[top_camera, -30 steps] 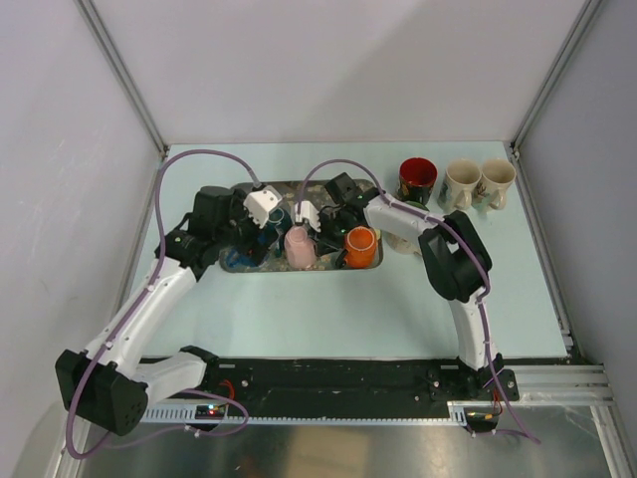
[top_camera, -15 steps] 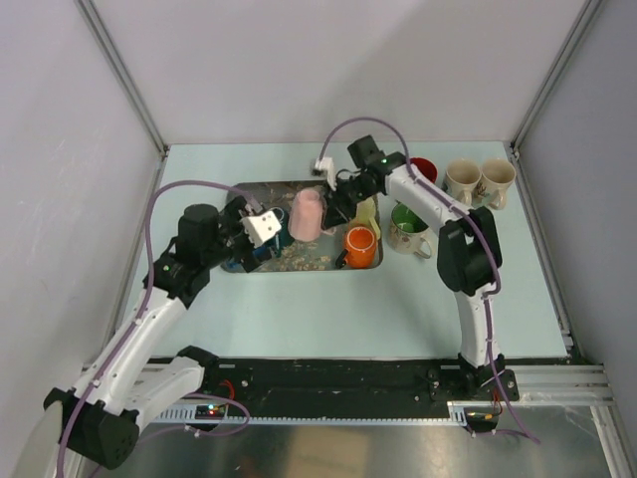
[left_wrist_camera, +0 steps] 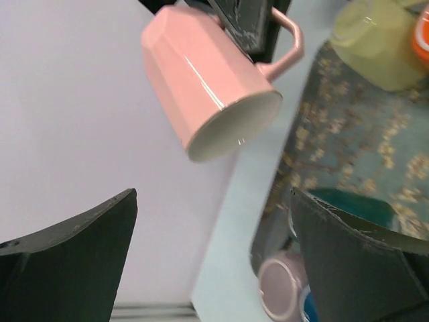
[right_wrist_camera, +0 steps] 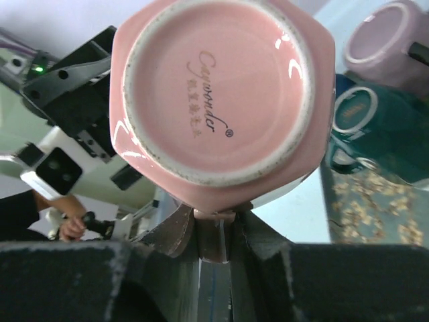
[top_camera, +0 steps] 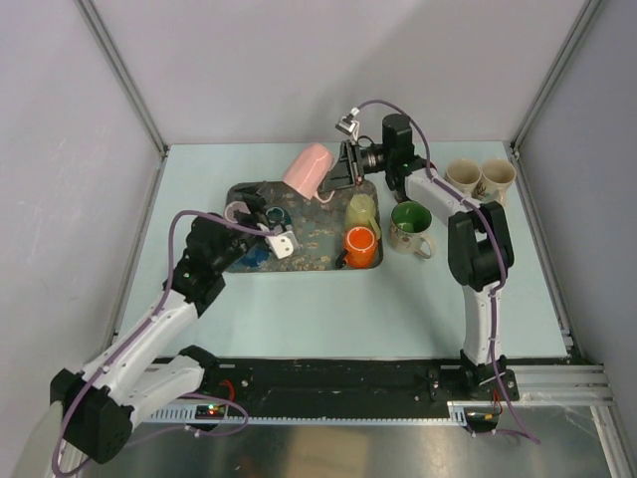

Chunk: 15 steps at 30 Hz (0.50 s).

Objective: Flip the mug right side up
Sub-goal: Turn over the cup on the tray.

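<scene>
On the table [top_camera: 299, 309] you have one patterned tray [top_camera: 309, 254], and five mugs sit in it. A yellow-green mug [top_camera: 361, 211] and an orange mug [top_camera: 359, 242] are at its right end. A teal mug, a lilac mug and a blue mug are at its left end, where your left arm hides part of the tray. Outside the tray, one green mug [top_camera: 410, 219] stands upright just right of it, and two cream mugs [top_camera: 463, 179] stand side by side farther back.

The pink mug [top_camera: 307, 169] is in the air over the tray's far edge. It is tipped onto its side, with the base facing the right wrist and the mouth facing the left. A second ago it stood mouth down in the tray, and half a second ago it hung lower over the tray's middle.

Your right gripper [right_wrist_camera: 214, 238] has its fingers clamped on the pink mug's handle. Your left gripper [left_wrist_camera: 213, 221] is spread wide with nothing in it, and it has risen over the tray's near left. A red mug that showed earlier beside the cream pair is now hidden by the right arm.
</scene>
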Tool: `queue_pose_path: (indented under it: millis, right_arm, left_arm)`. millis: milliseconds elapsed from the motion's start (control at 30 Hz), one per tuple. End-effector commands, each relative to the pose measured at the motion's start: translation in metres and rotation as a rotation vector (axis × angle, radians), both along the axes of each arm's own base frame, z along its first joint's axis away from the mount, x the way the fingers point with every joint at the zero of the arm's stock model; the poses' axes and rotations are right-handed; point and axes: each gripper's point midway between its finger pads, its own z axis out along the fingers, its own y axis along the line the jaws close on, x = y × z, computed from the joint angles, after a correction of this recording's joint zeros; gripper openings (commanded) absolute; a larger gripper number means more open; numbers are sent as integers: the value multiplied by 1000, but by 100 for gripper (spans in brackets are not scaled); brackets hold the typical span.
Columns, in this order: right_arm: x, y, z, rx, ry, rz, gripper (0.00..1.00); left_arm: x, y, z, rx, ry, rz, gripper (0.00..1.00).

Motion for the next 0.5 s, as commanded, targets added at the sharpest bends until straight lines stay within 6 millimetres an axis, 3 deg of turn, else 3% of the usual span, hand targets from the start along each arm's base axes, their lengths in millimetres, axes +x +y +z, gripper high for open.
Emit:
queue_pose_path:
  millis: [0,267,467]
  right_arm:
    - [-45,-10,57,70,-114,261,0]
    - [-50,-9,59,67,-122,295,0]
    - [-47,-10,56,64,-103,279,0]
  left_arm:
    - [16,-11,56,-33,-279,11,99]
    - [45,-29,68,-18,-379,11,91]
    - [63,-38,90,-45,-447,24,63]
